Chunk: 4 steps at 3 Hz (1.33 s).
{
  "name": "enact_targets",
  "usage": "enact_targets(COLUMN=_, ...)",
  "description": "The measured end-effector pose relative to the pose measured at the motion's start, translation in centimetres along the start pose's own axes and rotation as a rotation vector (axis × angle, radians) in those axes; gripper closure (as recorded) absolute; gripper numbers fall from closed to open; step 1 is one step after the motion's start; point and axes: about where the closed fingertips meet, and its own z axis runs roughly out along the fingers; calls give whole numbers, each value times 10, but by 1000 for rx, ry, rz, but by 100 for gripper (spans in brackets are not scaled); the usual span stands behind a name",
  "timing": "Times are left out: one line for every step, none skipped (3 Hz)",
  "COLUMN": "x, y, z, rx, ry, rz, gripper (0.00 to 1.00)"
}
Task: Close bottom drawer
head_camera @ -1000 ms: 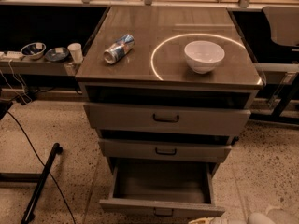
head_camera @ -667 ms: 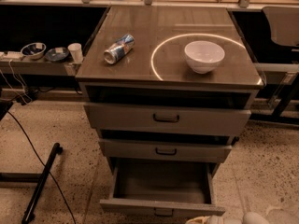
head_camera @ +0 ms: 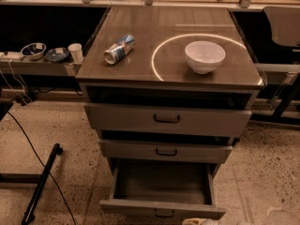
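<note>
Claw shows only as a pale sliver at the near edge, just right of the bottom drawer's handle; whether it is open or closed cannot be told. Bottom drawer stands open toward the near side, below the middle drawer; on the surface a white bowl sits right, a can lies left.
</note>
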Motion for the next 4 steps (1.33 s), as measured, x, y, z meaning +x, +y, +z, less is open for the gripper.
enact_targets(x=13, y=-13, z=8, rx=83, ry=-13, rz=-24, gripper=100)
enact_targets(x=17, y=-25, z=14, rx=151, ry=-42, rz=-58, gripper=100)
enact_targets(x=17, y=-26, z=15, rx=156, ry=-43, rz=-63, gripper=100)
enact_targets(x=16, y=-27, z=23, rx=149, ry=-32, rz=-78, gripper=100)
